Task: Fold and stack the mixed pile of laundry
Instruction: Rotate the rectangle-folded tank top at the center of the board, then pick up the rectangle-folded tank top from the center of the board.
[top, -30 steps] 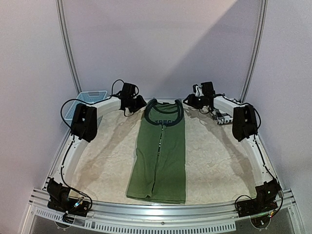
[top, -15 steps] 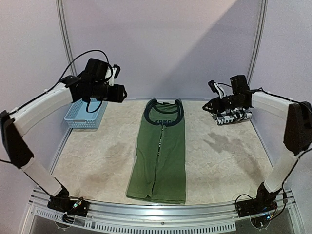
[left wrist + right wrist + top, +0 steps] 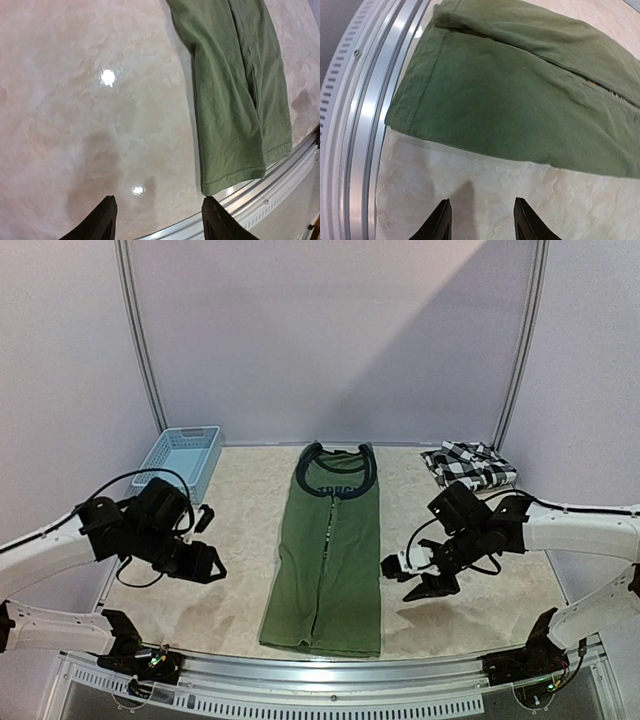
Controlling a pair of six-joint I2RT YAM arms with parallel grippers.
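— What sat at the far left?

— A light blue basket point(image 3: 186, 453), at the far left corner of the worktop point(image 3: 240, 540), just behind my left arm.

— And your left jaws?

— They hung over bare worktop, left of the olive-green shirt point(image 3: 330, 560) and apart from it. They stood apart with nothing between them. From the left wrist view I saw both fingertips point(image 3: 106, 221) over pale marbled surface, and the shirt's point(image 3: 235, 90) near hem corner lay off to the right, close to the metal front rail point(image 3: 270, 197).

— Where was that shirt?

— In the middle of the worktop, flat, folded in lengthwise to a narrow strip. Its dark collar was at the far end and its hem at the near edge. A chest emblem point(image 3: 338, 490) showed just under the collar, too small to read.

— Your right jaws?

— Just right of the shirt's right edge, low down, not touching cloth. They were parted too, and empty. My right wrist view showed the fingertips point(image 3: 440, 222) over bare worktop, with the shirt's point(image 3: 520, 110) hem corner ahead of them.

— And the other garment?

— The black-and-white checked shirt point(image 3: 468, 464) lay folded at the far right corner.
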